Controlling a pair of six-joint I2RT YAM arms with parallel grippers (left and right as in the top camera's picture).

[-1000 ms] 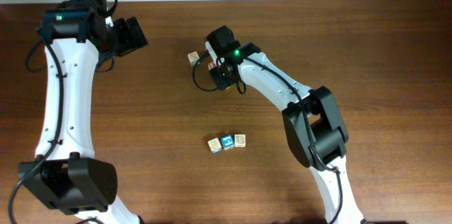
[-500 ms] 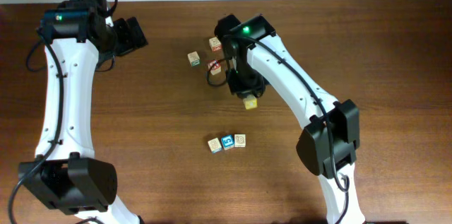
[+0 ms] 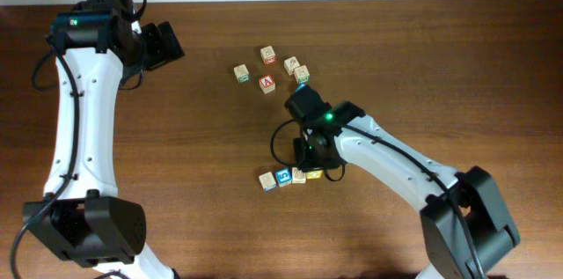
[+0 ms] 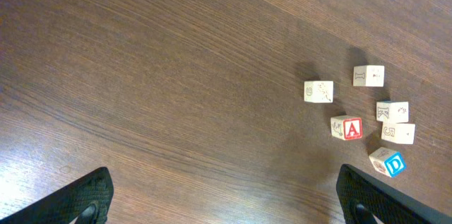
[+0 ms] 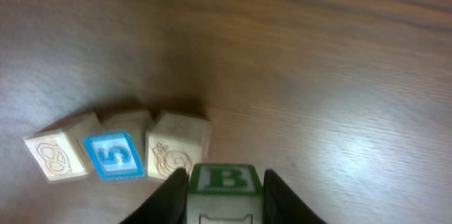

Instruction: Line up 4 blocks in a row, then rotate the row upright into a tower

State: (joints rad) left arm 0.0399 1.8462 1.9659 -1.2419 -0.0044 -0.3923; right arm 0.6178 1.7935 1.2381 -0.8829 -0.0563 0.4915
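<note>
My right gripper (image 5: 224,194) is shut on a wooden block (image 5: 224,181) with a green "B" face, one black finger on each side. It hangs just right of a row of three blocks: a tan one (image 5: 56,155), the blue "5" block (image 5: 113,156) and a tan snail-face block (image 5: 176,152). From overhead the row (image 3: 283,176) lies mid-table, with my right gripper (image 3: 314,163) over its right end and a yellow edge of the held block (image 3: 314,175) showing. My left gripper (image 3: 163,43) is open at the far left, far from any block.
A loose cluster of cubes lies at the back centre: the red "A" cube (image 3: 268,83), a tan cube (image 3: 241,73) and several more (image 3: 291,64). The left wrist view shows the same cluster with the red "A" (image 4: 347,127) and blue "D" cube (image 4: 387,162).
My right arm has swung from the back cluster down to the row of three, carrying the green "B" block. The left arm has not moved.
</note>
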